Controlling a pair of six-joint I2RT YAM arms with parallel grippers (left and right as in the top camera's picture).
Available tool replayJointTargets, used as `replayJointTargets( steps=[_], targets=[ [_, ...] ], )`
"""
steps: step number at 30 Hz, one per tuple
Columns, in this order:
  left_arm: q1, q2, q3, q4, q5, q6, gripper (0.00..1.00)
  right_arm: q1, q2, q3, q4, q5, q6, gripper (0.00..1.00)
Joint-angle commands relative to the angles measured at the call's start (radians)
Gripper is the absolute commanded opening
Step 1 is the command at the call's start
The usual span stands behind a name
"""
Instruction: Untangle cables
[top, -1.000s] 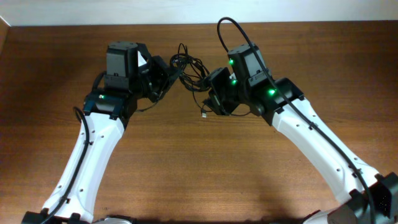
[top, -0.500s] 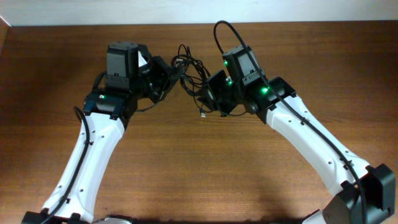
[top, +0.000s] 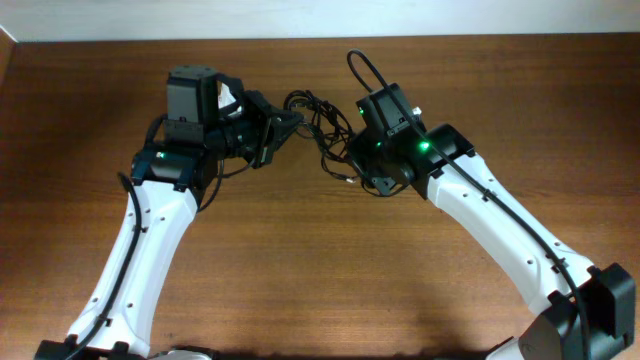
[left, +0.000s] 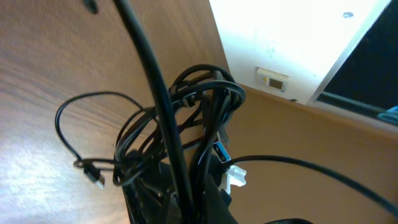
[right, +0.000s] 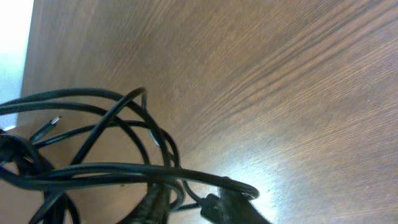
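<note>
The cables form a knot of thin black cords between my two grippers at the back middle of the table. My left gripper is shut on the knot's left side. In the left wrist view the cables rise in loops out of my left gripper, with a silvery plug hanging left and a white-tipped plug on the right. My right gripper presses against the knot's right side. In the right wrist view the cables cross the bottom edge; the jaws barely show.
The brown wooden table ends at a white wall just behind the knot. A thick black arm cable arches over the right wrist. A wall socket shows in the left wrist view.
My right gripper has moved right and down. My left gripper has turned and shifted right, drawing the cords tighter. The loose plug end now hangs under the right gripper.
</note>
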Motion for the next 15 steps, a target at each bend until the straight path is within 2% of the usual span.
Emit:
replayJointTargets(
  steps=[1, 3, 6, 11, 15],
  targets=[
    [0.010, -0.012, 0.019, 0.013, 0.045, -0.158, 0.00, 0.002, 0.008, -0.003, -0.011, 0.115, -0.089, 0.34],
    [0.010, -0.012, 0.019, 0.013, 0.037, -0.191, 0.00, 0.001, 0.007, -0.003, -0.011, 0.109, -0.164, 0.43],
    [0.009, -0.012, 0.019, 0.012, -0.023, -0.180, 0.00, -0.012, 0.002, -0.003, -0.008, 0.046, -0.195, 0.49],
    [0.009, -0.012, 0.019, 0.012, -0.075, -0.091, 0.00, -0.078, -0.049, -0.003, -0.005, -0.044, -0.195, 0.50],
    [0.008, -0.012, 0.019, 0.012, -0.075, -0.092, 0.01, -0.112, -0.066, -0.003, 0.049, -0.265, -0.194, 0.50]
  ],
)
